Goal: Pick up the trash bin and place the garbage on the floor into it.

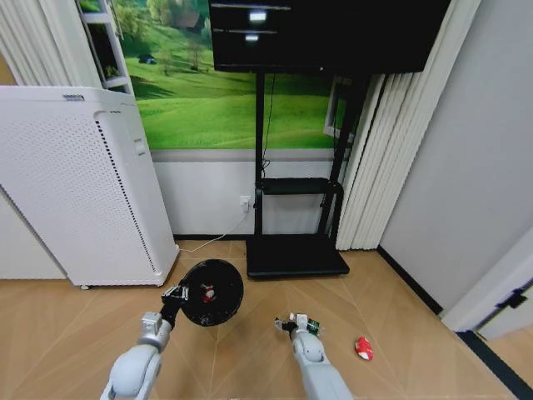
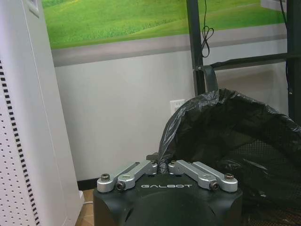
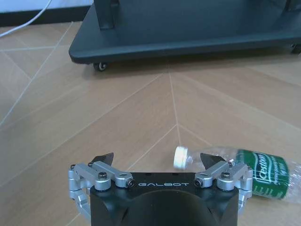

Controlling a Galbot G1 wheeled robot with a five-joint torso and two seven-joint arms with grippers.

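The spread right gripper (image 3: 157, 162) hovered over the floor, the clear green-labelled plastic bottle (image 3: 235, 169) lying crosswise just off one fingertip, while the left gripper (image 2: 161, 165) pinched the black bag-lined round bin's (image 2: 225, 136) rim.

An indoor room like an office or demo space: herringbone wood floor (image 1: 233, 350), a big black screen (image 1: 325, 33) on a wheeled stand (image 1: 296, 254), a white air purifier (image 1: 79, 187), vertical blinds (image 1: 387, 158) and a meadow mural (image 1: 216, 92).

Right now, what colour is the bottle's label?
Green with white writing; the bottle shows best in the right wrist view.
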